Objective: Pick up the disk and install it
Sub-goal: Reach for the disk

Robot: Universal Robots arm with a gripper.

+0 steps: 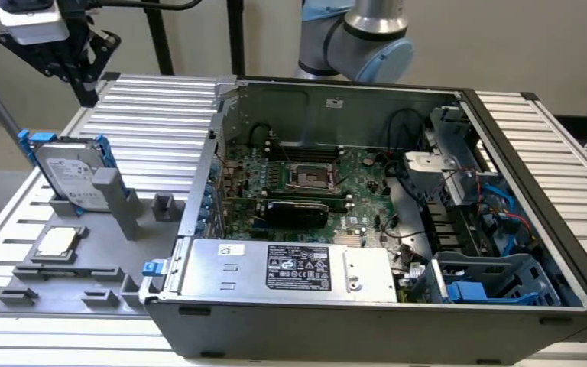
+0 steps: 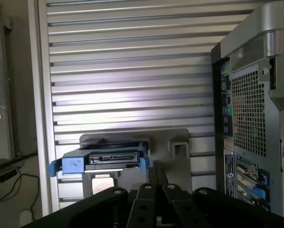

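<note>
The disk (image 1: 74, 172) stands on edge in a slot of the grey fixture (image 1: 125, 210) at the exterior view's left, silver with a white label and a blue frame. In the wrist view the disk (image 2: 111, 159) shows edge-on, its connector side facing the camera and blue tabs at both ends. My gripper (image 1: 77, 75) hangs high above the ribbed table, beyond the disk and apart from it. Seen from the wrist, the gripper (image 2: 156, 175) has its fingers together with nothing between them.
An open computer case (image 1: 523, 145) lies beside the fixture, with a motherboard (image 1: 309, 183), a silver power supply (image 1: 283, 267) and a blue drive cage (image 1: 497, 279) at the exterior view's right. A small square chip (image 1: 57, 241) rests on the fixture. The case's rear panel (image 2: 249, 95) stands close by.
</note>
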